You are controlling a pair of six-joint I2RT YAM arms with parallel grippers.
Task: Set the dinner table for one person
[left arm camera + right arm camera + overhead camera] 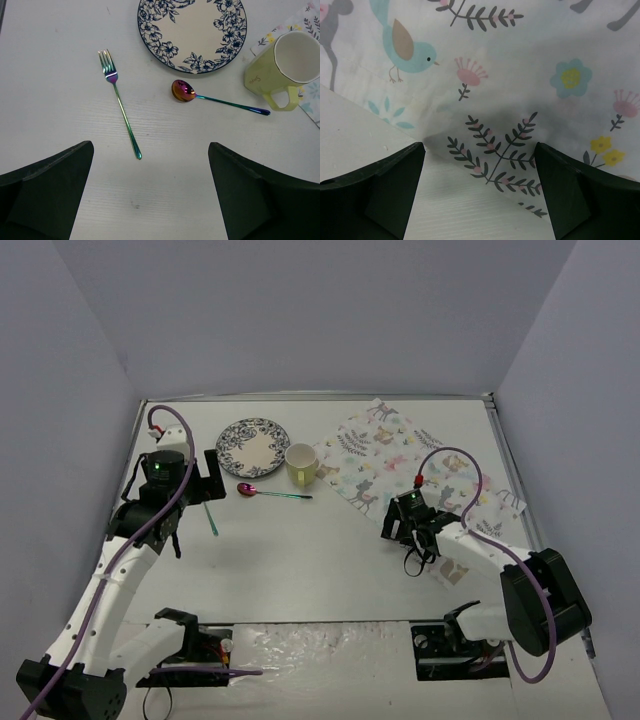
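Left claw (151,148) hangs wide with nothing in it, above the fork (119,102) and the spoon (215,100), probably lining up a cutlery pick. Right claw (479,146) is also wide and holding nothing, low over the near edge of the animal-print cloth (420,465), which lies skewed at far right; my guess is it's set to grab that edge. The plate (253,447) and mug (302,464) sit bunched far-centre, not laid out yet. The counter (320,570) is flat matte white, faintly grained and thin-metal-rimmed, spanning the whole workspace under both arms.
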